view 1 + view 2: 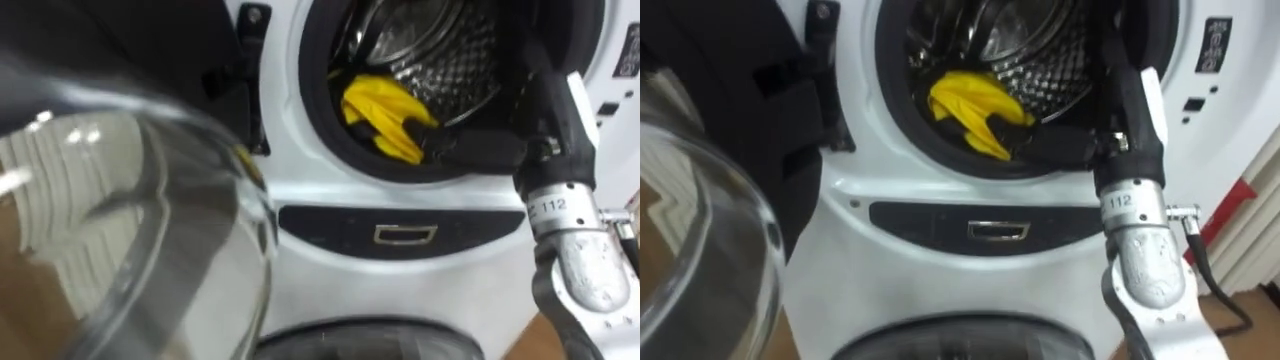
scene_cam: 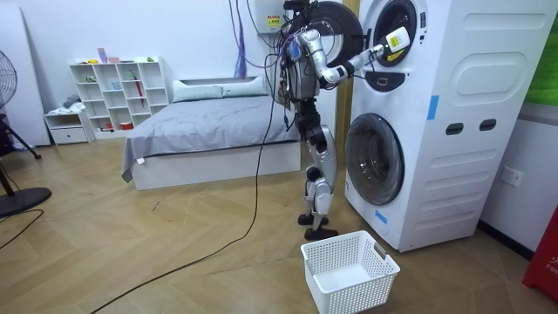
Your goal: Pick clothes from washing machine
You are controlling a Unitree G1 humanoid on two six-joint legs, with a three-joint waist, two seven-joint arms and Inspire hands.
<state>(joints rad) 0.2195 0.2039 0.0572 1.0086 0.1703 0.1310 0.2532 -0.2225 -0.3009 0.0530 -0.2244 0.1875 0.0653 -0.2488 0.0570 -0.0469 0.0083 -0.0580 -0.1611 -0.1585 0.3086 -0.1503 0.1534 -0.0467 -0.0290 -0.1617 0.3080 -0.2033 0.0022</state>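
The robot stands upright before the washing machine (image 2: 436,122), a stacked unit, with its right arm raised into the upper drum opening (image 1: 440,60). Inside that opening, low on the perforated drum wall, lies a bunched yellow garment (image 1: 385,115). The right hand (image 1: 475,148) reaches in from the opening's right side and lies across the lower rim, its dark fingers (image 1: 432,138) at the garment's right edge, touching it. Dark against the dark rim, they do not show clearly enough, so I cannot tell whether they are closed on the cloth or merely resting against it.

The round glass door (image 1: 150,230) hangs open to the left of the opening. Just below the opening sits a dark panel with a small metal pull (image 1: 405,235).

In the room view a white mesh basket (image 2: 349,272) sits on the floor well below the opening, near the robot's feet. A bed (image 2: 209,122) stands well off from the opening, toward the room view's left.
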